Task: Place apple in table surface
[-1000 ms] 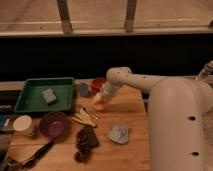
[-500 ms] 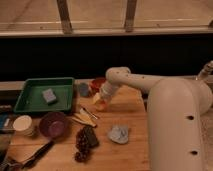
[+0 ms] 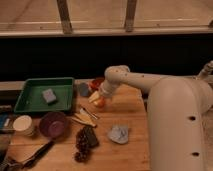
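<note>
The apple (image 3: 100, 103) is a small orange-red fruit with a yellowish patch, sitting low at the far middle of the wooden table surface (image 3: 135, 120). My gripper (image 3: 98, 99) is right at the apple, reaching down from the white arm that comes in from the right. The arm's end covers the top of the fruit. Whether the apple rests on the planks or hangs just above them is not clear.
An orange-red bowl (image 3: 96, 82) stands just behind the apple. A green tray (image 3: 46, 95) with a grey block lies at the left. In front are a purple bowl (image 3: 53, 123), a dark grape cluster (image 3: 81, 145), a crumpled blue-grey cloth (image 3: 119, 134), a white cup (image 3: 23, 125) and utensils.
</note>
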`<action>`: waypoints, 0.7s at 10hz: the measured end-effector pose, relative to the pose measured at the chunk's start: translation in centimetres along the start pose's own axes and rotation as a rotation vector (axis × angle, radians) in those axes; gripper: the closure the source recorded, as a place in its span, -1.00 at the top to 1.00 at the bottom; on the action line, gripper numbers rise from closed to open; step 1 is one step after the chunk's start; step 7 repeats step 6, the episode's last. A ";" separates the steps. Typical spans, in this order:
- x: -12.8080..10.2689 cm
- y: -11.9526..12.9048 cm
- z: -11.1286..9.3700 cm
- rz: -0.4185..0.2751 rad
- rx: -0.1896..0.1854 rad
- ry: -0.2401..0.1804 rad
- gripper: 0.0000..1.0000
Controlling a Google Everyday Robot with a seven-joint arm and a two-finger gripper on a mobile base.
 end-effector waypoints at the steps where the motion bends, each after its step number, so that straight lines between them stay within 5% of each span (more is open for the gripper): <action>1: -0.3 0.2 -0.6 -0.006 0.005 -0.013 0.60; 7: -0.2 0.2 -0.5 -0.005 0.005 -0.012 0.60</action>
